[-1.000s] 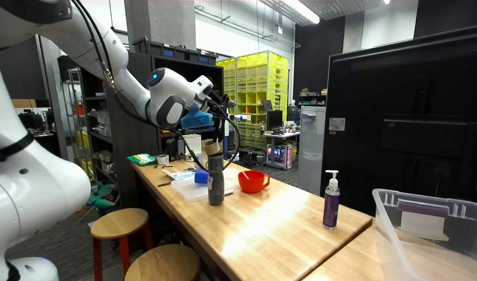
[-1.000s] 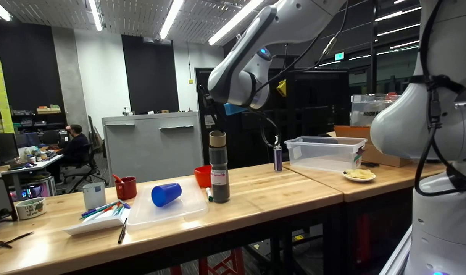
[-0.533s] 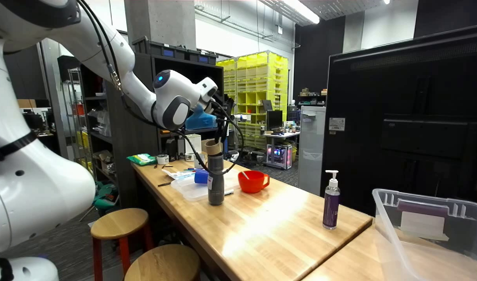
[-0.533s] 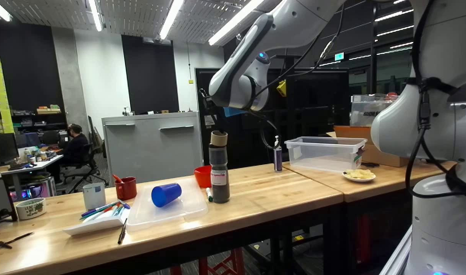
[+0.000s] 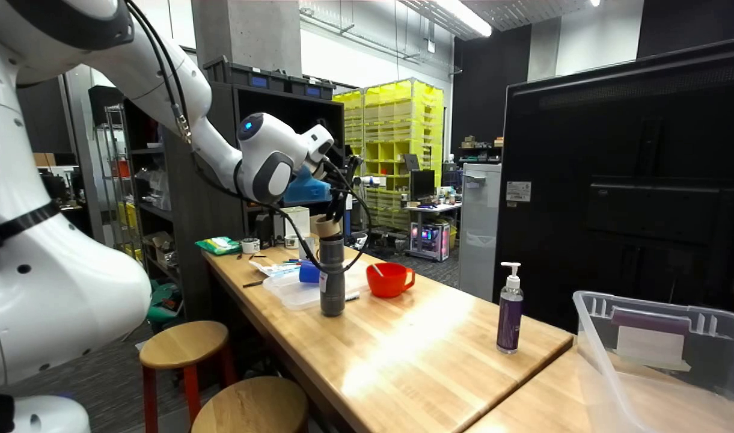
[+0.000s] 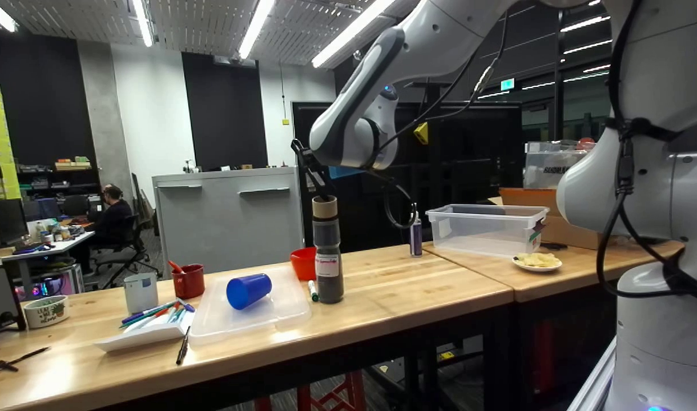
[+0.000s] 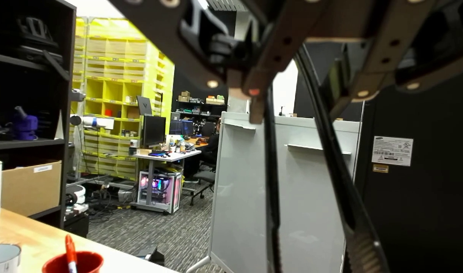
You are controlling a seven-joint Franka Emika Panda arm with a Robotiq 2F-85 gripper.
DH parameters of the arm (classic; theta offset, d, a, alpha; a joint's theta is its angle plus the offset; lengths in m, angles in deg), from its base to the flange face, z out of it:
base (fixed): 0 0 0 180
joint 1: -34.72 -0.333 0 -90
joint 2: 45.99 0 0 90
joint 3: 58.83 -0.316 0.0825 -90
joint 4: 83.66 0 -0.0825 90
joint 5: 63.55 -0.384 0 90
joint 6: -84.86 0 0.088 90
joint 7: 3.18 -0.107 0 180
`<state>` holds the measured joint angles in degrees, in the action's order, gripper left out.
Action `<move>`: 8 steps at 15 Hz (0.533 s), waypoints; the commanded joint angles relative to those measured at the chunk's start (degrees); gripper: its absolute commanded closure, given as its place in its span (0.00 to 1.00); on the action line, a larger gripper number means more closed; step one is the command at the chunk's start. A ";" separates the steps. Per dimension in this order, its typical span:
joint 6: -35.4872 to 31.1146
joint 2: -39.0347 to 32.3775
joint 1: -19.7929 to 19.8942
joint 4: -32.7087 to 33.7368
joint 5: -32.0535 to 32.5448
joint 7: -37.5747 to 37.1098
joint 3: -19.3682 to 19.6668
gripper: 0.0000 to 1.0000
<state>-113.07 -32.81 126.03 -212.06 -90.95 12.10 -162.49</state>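
My gripper point(image 7: 295, 115) is shut on a pair of black tongs point(image 7: 272, 170), whose two long arms run down with ribbed tips spread apart in the wrist view. A tan ring point(image 6: 325, 207) sits on the mouth of a grey bottle point(image 6: 328, 257) that stands upright on the table. The tongs' lower ends reach the ring's top opening in both exterior views; whether they pinch its wall or only stand inside cannot be told. Ring and bottle are out of the wrist view. Much of the gripper is hidden behind the wrist in the exterior views.
Near the bottle lie a red bowl-like mug point(image 5: 390, 280), a green-capped marker point(image 6: 313, 290) and a blue cup point(image 6: 249, 291) on a clear lid point(image 6: 228, 334). A dark red mug point(image 6: 189, 281) holds a pen. A pump bottle point(image 5: 510, 316) and clear bin point(image 6: 485, 231) stand further along.
The arm has shifted slightly and the hand has tilted, so more of the tongs shows. The tan ring leaned half a second ago and now sits straighter on the bottle.
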 commanded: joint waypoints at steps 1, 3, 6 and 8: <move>0.00 1.37 3.70 1.30 2.20 -2.99 -3.41 0.88; 0.00 1.57 4.96 1.57 2.77 -3.81 -4.66 0.92; 0.00 1.66 6.57 2.02 3.47 -4.64 -6.13 0.92; 0.00 1.81 7.34 2.52 3.66 -4.90 -6.72 0.92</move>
<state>-113.07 -32.49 131.12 -211.19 -88.94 9.42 -167.70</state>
